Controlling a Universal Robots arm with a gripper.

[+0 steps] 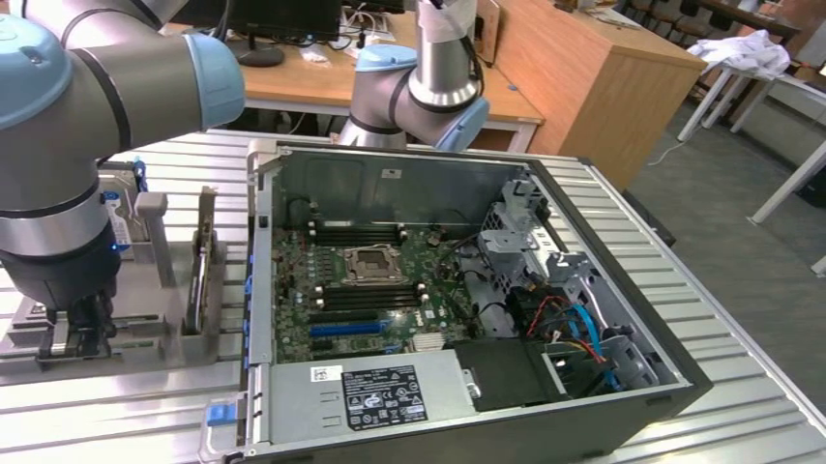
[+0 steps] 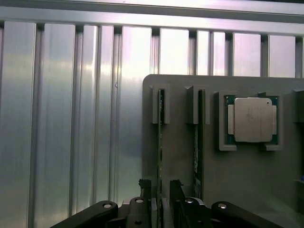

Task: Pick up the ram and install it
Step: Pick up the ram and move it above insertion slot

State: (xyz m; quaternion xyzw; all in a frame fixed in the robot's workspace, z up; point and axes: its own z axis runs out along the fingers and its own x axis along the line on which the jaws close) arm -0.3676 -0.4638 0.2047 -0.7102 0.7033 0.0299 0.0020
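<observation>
Two ram sticks stand on edge in slots of a grey holder (image 2: 180, 156): one ram (image 2: 160, 123) lies in line with my gripper, and a second ram (image 2: 199, 128) sits one slot over. My gripper (image 2: 160, 190) is open, with a black fingertip (image 2: 144, 186) on either side of the first stick and a gap to it. In the exterior view the gripper (image 1: 72, 333) hangs low over the holder (image 1: 130, 333) at the exterior view's left. The black memory slots (image 1: 356, 233) lie on the motherboard inside the open case.
A CPU chip (image 2: 252, 119) rests in a pocket of the holder beside the sticks. The open computer case (image 1: 645, 377) fills the middle of the ribbed metal table (image 1: 722, 319). A dark board (image 1: 200, 275) stands upright in the holder, at the end nearest the case. A blue expansion slot (image 1: 343, 329) is on the motherboard.
</observation>
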